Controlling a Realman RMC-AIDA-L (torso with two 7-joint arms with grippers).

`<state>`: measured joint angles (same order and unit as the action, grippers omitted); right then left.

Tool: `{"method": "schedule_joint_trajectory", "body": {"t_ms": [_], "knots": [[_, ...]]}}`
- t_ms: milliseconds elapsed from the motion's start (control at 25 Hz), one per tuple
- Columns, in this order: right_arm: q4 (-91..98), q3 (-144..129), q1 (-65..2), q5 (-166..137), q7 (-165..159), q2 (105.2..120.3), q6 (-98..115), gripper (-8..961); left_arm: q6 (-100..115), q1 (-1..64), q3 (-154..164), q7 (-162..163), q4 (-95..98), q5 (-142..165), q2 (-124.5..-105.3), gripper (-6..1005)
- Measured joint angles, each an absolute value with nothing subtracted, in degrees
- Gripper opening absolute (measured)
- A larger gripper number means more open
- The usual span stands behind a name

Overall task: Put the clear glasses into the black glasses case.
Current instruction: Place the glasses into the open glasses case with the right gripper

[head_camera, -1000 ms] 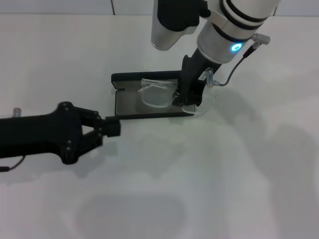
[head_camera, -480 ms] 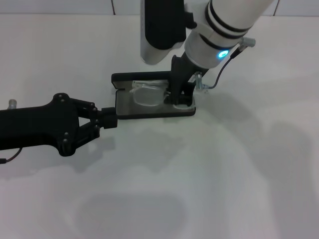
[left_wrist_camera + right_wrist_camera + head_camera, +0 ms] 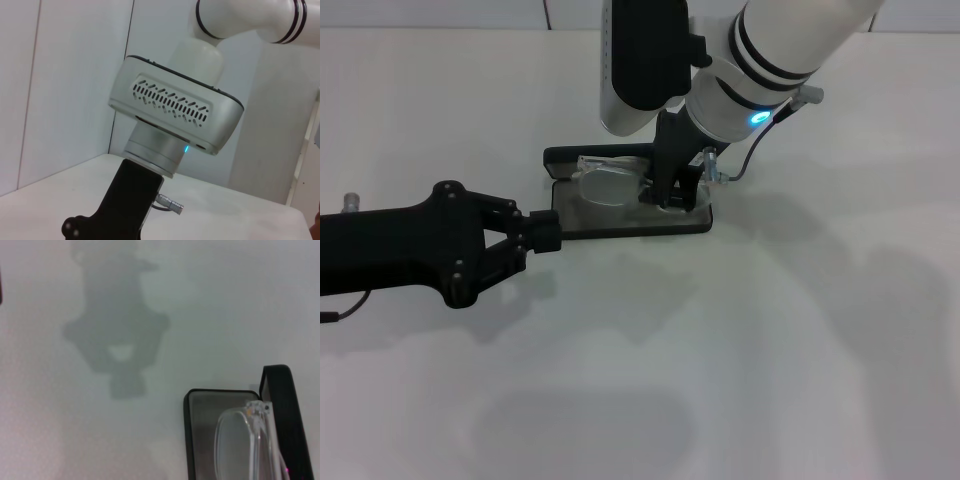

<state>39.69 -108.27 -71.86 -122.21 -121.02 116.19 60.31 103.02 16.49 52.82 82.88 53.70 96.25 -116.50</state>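
Observation:
The black glasses case [image 3: 630,229] lies open at the table's middle, grey lining up, its lid [image 3: 600,155] standing at the back. The clear glasses [image 3: 608,185] lie low over the lining, tilted, with one end at my right gripper [image 3: 670,197], which reaches down into the case's right half and is shut on them. My left gripper [image 3: 544,235] is shut, its tips in the air near the case's left end. In the right wrist view the clear glasses [image 3: 235,440] sit over the case [image 3: 186,412], beside the lid [image 3: 280,405].
White table [image 3: 740,340] all around, with open room in front and to the right. The right arm's cable [image 3: 745,160] hangs just right of the case. The left wrist view shows the right arm's grey wrist housing [image 3: 175,107] close ahead.
My right gripper moved left and down, carrying the clear glasses further into the case. The left gripper shifted slightly up and stays in the air near the case's left end.

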Motion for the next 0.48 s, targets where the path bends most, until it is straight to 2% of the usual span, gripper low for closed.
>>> {"method": "schedule_joint_trajectory", "body": {"t_ms": [480], "knots": [[39.25, -110.71, -71.19, -119.99, -121.08, 116.19, 57.96, 133, 103.0, 16.65, 52.82, 82.88, 53.79, 96.19, -116.7, 110]]}}
